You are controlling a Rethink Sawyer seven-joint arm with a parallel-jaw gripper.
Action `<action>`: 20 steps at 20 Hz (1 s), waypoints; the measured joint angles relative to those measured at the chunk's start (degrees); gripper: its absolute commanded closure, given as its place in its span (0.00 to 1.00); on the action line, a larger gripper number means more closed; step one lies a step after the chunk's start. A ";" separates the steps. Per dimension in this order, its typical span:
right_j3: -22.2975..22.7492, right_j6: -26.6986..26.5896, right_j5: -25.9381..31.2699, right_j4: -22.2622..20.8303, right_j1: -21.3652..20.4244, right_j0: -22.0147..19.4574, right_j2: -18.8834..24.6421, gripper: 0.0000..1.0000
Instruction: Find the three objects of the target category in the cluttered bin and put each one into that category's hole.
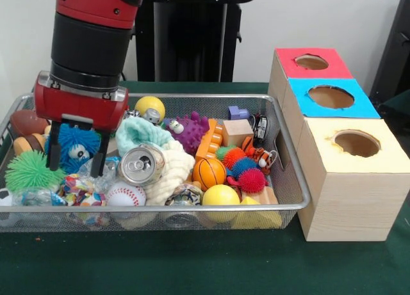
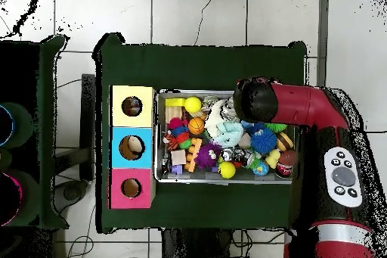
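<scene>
**Hovering in front of the fuzzy blue ball at the bin's end**

Hanging low over the wire bin (image 1: 291, 208), the gripper (image 1: 76, 155) has its two dark fingers (image 1: 54, 146) spread, nothing between them, and they hang in front of the shaggy blue ball (image 1: 72, 145) with the googly eyes. Front view puts one finger on each flank of it, tips in the air in front of the strands.

Which category is wanted isn't shown, but balls look a fair bet: the orange mini basketball (image 1: 209, 172), the baseball (image 1: 125, 194) and the plain yellow ball (image 1: 220, 196) all lie along the near wall, and a green spiky one (image 1: 29, 170) sits just beside the fingers.

That blue one should be light and very soft, all floppy filaments round a squashy core. My read: close on the fringe alone and it slips out, so the fingers want to go deep and squeeze across the middle. The crushed can (image 1: 141, 165) and the pale knitted cloth (image 1: 170, 170) lie close alongside and could snag.

The three boxes stand past the bin's other end, holes up: red (image 1: 312, 62), blue (image 1: 331, 97), cream (image 1: 357, 143). From overhead something already lies in the blue hole (image 2: 131, 147).
</scene>
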 measured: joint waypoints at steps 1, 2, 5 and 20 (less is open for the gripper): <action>0.00 0.00 -0.14 -0.07 0.01 0.00 0.00 0.00; 0.01 0.00 -0.27 -0.14 0.02 0.00 0.00 0.00; 0.00 0.00 -1.15 -0.65 0.11 0.00 0.00 0.00; 0.00 0.00 -1.48 -1.25 1.16 -0.25 1.91 0.00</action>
